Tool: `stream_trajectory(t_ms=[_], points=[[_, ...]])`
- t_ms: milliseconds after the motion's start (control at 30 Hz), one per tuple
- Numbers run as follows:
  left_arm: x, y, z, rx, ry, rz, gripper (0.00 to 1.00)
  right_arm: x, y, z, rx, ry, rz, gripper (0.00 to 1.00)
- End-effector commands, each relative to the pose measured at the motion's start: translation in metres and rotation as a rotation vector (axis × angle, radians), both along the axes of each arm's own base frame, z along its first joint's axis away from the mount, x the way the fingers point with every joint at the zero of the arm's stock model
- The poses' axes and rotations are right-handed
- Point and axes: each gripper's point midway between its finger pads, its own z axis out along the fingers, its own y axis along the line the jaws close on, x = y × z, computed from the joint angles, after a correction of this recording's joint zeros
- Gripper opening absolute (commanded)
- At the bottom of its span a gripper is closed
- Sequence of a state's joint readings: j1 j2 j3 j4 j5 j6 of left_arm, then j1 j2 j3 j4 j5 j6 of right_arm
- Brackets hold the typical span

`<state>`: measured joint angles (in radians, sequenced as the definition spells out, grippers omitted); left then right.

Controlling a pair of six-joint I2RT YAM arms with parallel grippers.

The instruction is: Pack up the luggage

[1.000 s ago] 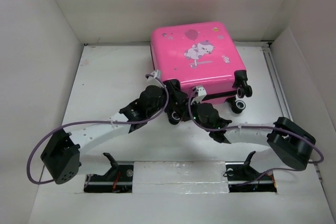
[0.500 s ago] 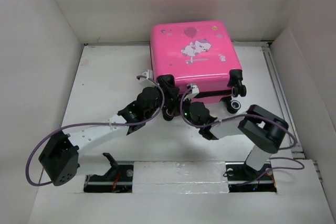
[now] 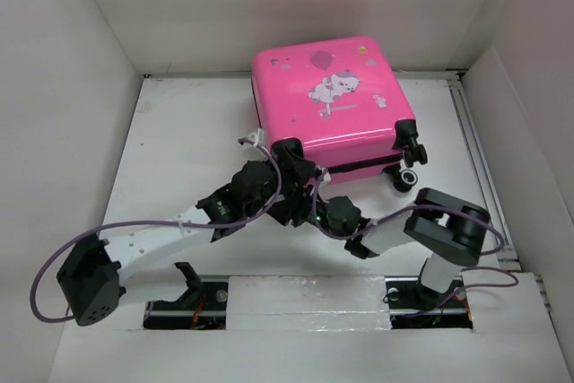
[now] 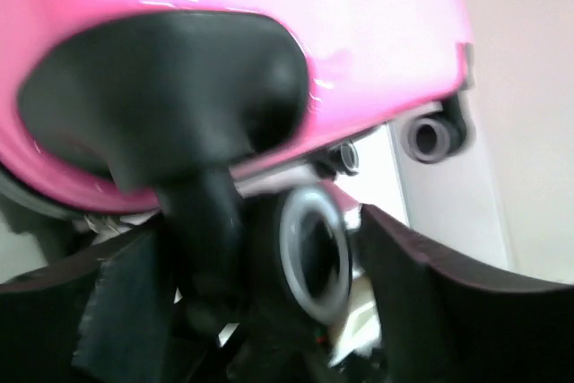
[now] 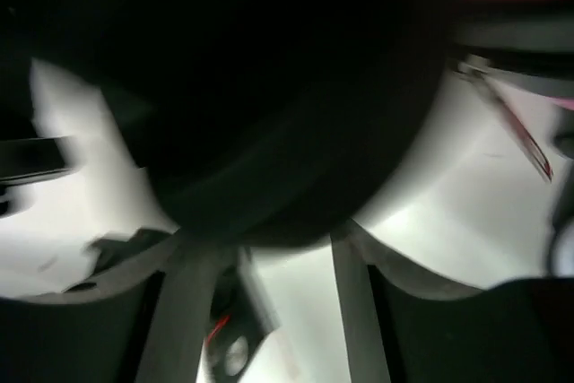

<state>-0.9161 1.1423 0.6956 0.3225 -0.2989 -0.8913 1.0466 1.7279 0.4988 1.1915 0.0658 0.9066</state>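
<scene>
1. Lying flat on the white table (image 3: 188,141), the pink suitcase (image 3: 327,100) sits at the far middle, with its cartoon picture facing up.
2. The lid is down on the suitcase. The two pink halves meet along the near side, with a dark line between them.
3. I cannot see inside, so I cannot tell what has been packed. I see no clothes or toys lying beside it to put in.
4. The left gripper (image 3: 296,175) is at the near left corner of the suitcase. Its fingers are apart, and a black wheel (image 4: 309,248) sits between them. A bit of white shows between the wheel and one finger, so I think the wheel is not being squeezed.
5. The right gripper (image 3: 327,199) is just beside the near edge of the suitcase, close to the left one. Its own camera shows a big dark blur and some of the white table, and its fingers are open.
6. My guess is that most of the job is done, because the suitcase is shut.
7. What may be left is making sure it is closed all the way round, or moving it.
</scene>
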Motion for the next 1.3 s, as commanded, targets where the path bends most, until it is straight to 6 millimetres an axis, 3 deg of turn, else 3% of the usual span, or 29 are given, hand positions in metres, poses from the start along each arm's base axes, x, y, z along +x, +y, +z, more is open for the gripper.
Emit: stream_trajectory(t_ms=[0, 33, 67, 100, 167, 200, 233, 300, 367, 400, 433, 467, 533, 600, 633, 667, 700, 733, 800, 833, 900, 1000, 1200, 1267], points=[[-0.017, 0.006, 0.097, -0.181, -0.209, -0.046, 0.72, -0.031, 0.005, 0.054, 0.066, -0.132, 0.139, 0.58], [-0.017, 0.018, 0.101, -0.161, -0.224, -0.011, 0.73, -0.033, 0.001, 0.046, 0.025, -0.122, 0.14, 0.58], [-0.016, 0.029, 0.092, -0.102, -0.204, 0.028, 0.73, -0.032, -0.003, 0.054, 0.018, -0.132, 0.128, 0.59], [-0.014, 0.039, 0.092, -0.082, -0.209, 0.065, 0.71, -0.034, -0.008, 0.038, -0.063, -0.118, 0.133, 0.61], [-0.014, 0.07, 0.1, -0.064, -0.239, 0.167, 0.7, -0.035, -0.015, 0.027, -0.144, -0.109, 0.116, 0.62], [-0.015, 0.08, 0.085, -0.014, -0.225, 0.188, 0.67, -0.04, -0.016, 0.033, -0.165, -0.133, 0.129, 0.62], [-0.015, 0.09, 0.081, 0.005, -0.227, 0.225, 0.65, -0.041, -0.023, 0.016, -0.239, -0.101, 0.126, 0.62], [-0.019, 0.108, 0.072, 0.02, -0.212, 0.261, 0.54, -0.047, -0.027, 0.012, -0.28, -0.088, 0.14, 0.65], [-0.022, 0.114, 0.046, 0.06, -0.176, 0.27, 0.49, -0.053, -0.034, 0.004, -0.349, -0.077, 0.16, 0.65], [-0.023, 0.115, 0.041, 0.067, -0.173, 0.269, 0.4, -0.057, -0.033, 0.007, -0.361, -0.089, 0.172, 0.67], [-0.026, 0.113, 0.02, 0.093, -0.146, 0.249, 0.37, -0.057, -0.036, 0.013, -0.369, -0.106, 0.175, 0.69], [-0.029, 0.106, 0.007, 0.112, -0.125, 0.203, 0.35, -0.06, -0.043, 0.006, -0.419, -0.087, 0.184, 0.69], [-0.032, 0.092, -0.011, 0.115, -0.107, 0.14, 0.32, -0.059, -0.052, 0.013, -0.445, -0.089, 0.161, 0.74], [-0.04, 0.073, -0.041, 0.124, -0.059, 0.036, 0.32, -0.054, -0.071, 0.026, -0.474, -0.101, 0.096, 0.76], [-0.042, 0.067, -0.046, 0.125, -0.066, 0.003, 0.32, -0.048, -0.078, 0.036, -0.48, -0.117, 0.056, 0.77], [-0.041, 0.06, -0.047, 0.098, -0.081, -0.015, 0.31, -0.045, -0.086, 0.058, -0.449, -0.139, 0.01, 0.81], [-0.042, 0.053, -0.046, 0.086, -0.082, -0.04, 0.31, -0.043, -0.097, 0.054, -0.483, -0.13, -0.02, 0.82], [-0.041, 0.049, -0.057, 0.11, -0.076, -0.056, 0.31, -0.035, -0.103, 0.067, -0.477, -0.15, -0.067, 0.84], [-0.037, 0.039, -0.047, 0.092, -0.113, -0.069, 0.31, -0.029, -0.112, 0.073, -0.498, -0.167, -0.084, 0.85], [-0.038, 0.034, -0.056, 0.127, -0.113, -0.088, 0.33, -0.024, -0.115, 0.076, -0.499, -0.162, -0.103, 0.85], [-0.033, 0.023, -0.044, 0.112, -0.139, -0.089, 0.34, -0.017, -0.117, 0.081, -0.509, -0.169, -0.125, 0.85], [-0.025, 0.014, -0.045, 0.158, -0.159, -0.088, 0.35, -0.015, -0.118, 0.086, -0.508, -0.182, -0.136, 0.85], [0.002, 0.032, -0.057, 0.283, -0.159, 0.079, 0.37, -0.014, -0.113, 0.091, -0.48, -0.206, -0.108, 0.85], [0.009, 0.033, -0.052, 0.297, -0.185, 0.108, 0.37, -0.015, -0.111, 0.092, -0.465, -0.212, -0.102, 0.84]])
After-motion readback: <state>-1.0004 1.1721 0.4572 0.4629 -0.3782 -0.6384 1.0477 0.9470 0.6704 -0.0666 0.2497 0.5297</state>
